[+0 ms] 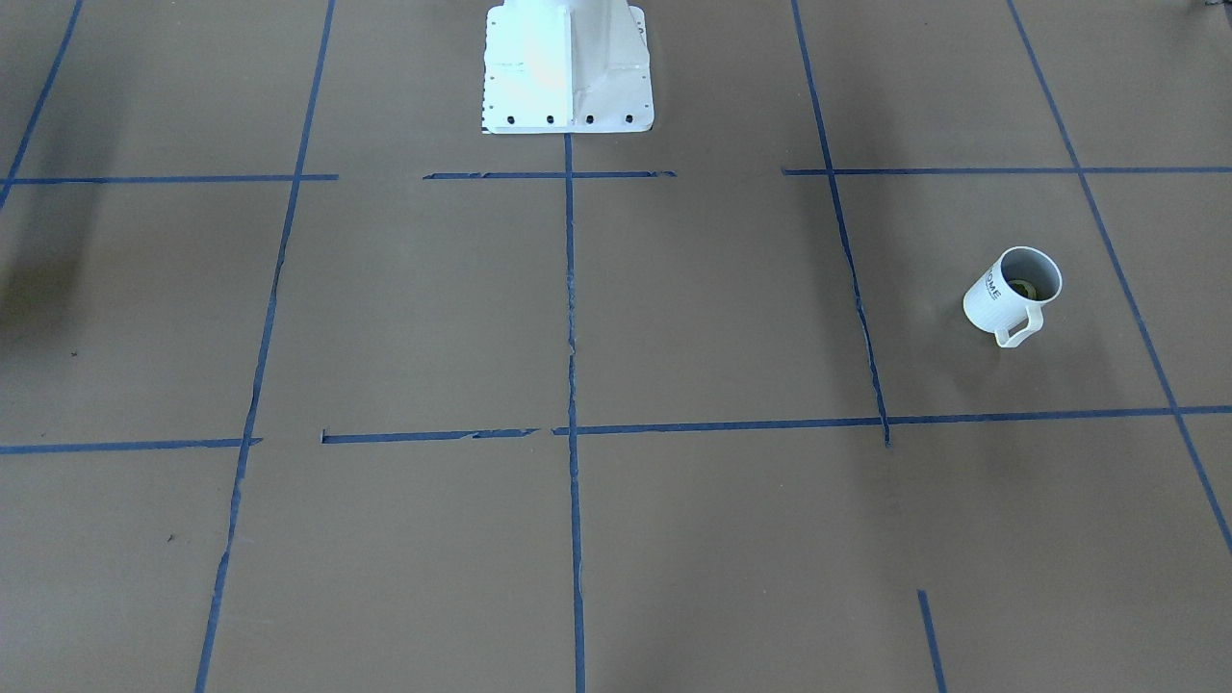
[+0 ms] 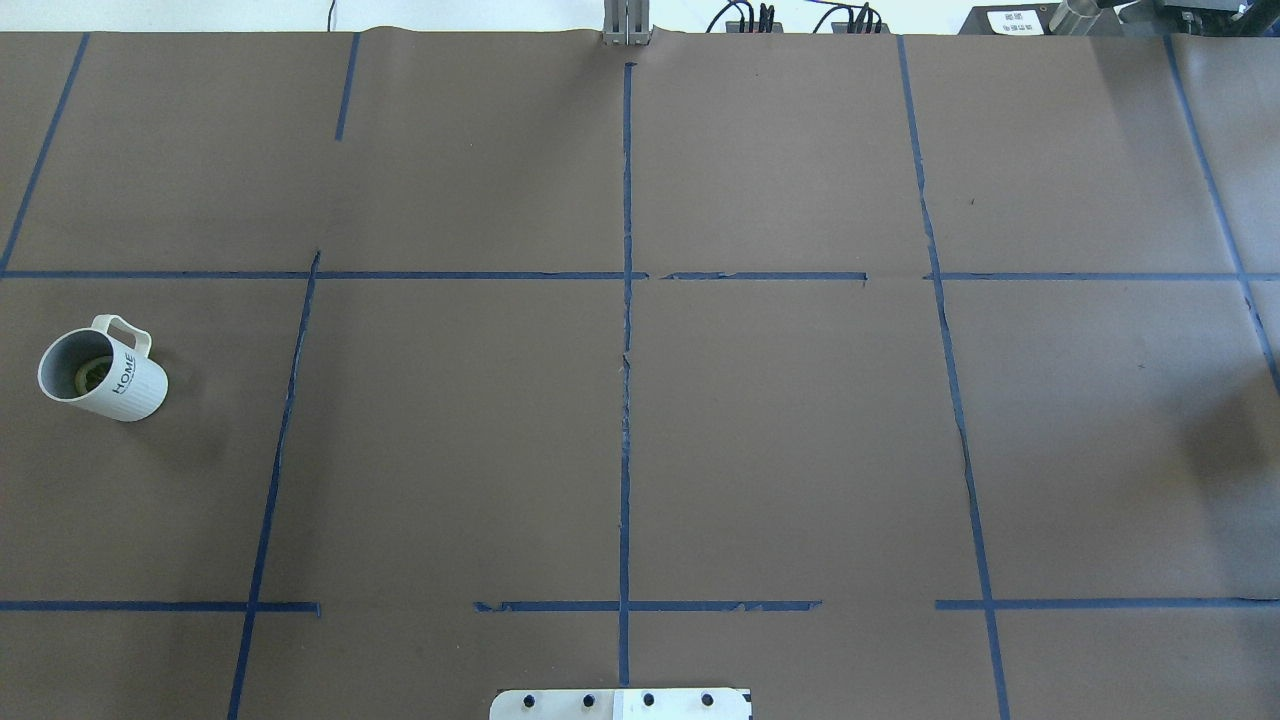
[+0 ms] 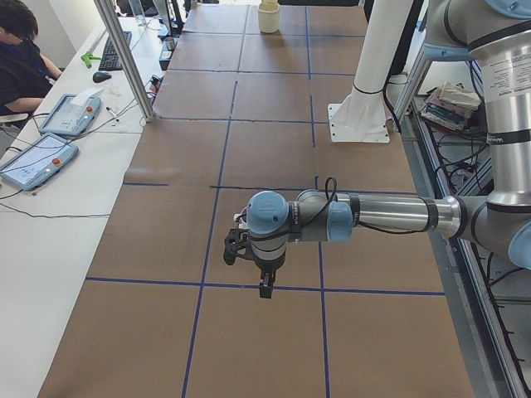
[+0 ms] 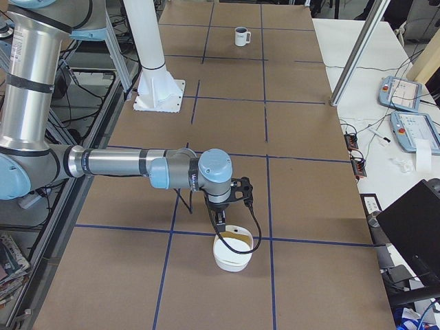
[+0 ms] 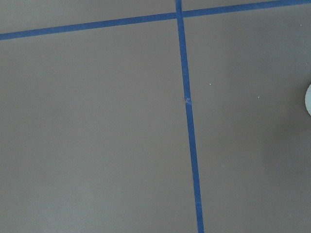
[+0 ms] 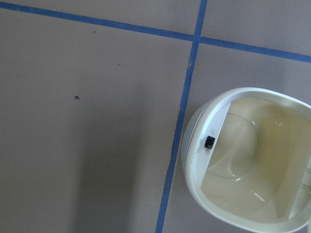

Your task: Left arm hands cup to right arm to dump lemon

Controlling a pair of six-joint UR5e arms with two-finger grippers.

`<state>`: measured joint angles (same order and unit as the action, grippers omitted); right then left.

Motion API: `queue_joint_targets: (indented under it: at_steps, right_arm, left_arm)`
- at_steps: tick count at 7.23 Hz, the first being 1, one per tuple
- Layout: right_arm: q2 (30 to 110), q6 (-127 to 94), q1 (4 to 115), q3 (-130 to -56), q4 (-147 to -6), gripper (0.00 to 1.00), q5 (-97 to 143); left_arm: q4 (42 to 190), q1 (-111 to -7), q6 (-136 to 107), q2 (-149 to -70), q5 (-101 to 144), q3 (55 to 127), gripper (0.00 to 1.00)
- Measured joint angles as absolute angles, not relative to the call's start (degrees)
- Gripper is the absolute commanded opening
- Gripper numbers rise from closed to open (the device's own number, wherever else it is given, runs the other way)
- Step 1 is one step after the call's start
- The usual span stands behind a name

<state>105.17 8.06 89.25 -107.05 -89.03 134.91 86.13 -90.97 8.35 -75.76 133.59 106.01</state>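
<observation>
The cup (image 1: 1011,294) is a small white ribbed mug with "HOME" lettering, upright on the brown table, handle turned away from the robot. It also shows in the overhead view (image 2: 100,375) at the far left and small in the exterior right view (image 4: 240,36). The lemon (image 1: 1020,288) lies inside it (image 2: 92,375). My left gripper (image 3: 264,288) shows only in the exterior left view, hanging above the table; I cannot tell if it is open or shut. My right gripper (image 4: 218,221) shows only in the exterior right view, just above a cream bowl; I cannot tell its state either.
The cream bowl (image 4: 232,251) sits at the table's end on my right and fills the lower right of the right wrist view (image 6: 248,155). Blue tape lines grid the brown table (image 2: 780,430). The white robot base (image 1: 568,67) stands at the table's edge. An operator (image 3: 21,66) sits at a side table.
</observation>
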Motion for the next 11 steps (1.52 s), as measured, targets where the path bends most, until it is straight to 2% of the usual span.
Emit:
queue_joint_targets:
  at_steps: [5,11]
  right_arm:
    - [104.6,7.3,89.2,-107.6,-88.9,1.00,135.0]
    - [104.5,7.3,89.2,-107.7,-88.8,1.00,136.6]
  left_arm:
    - [86.7,-89.0,8.2,-76.7,133.5,106.2,1.00]
    - [90.6,-87.4,7.9,-84.6,133.6,105.4,1.00]
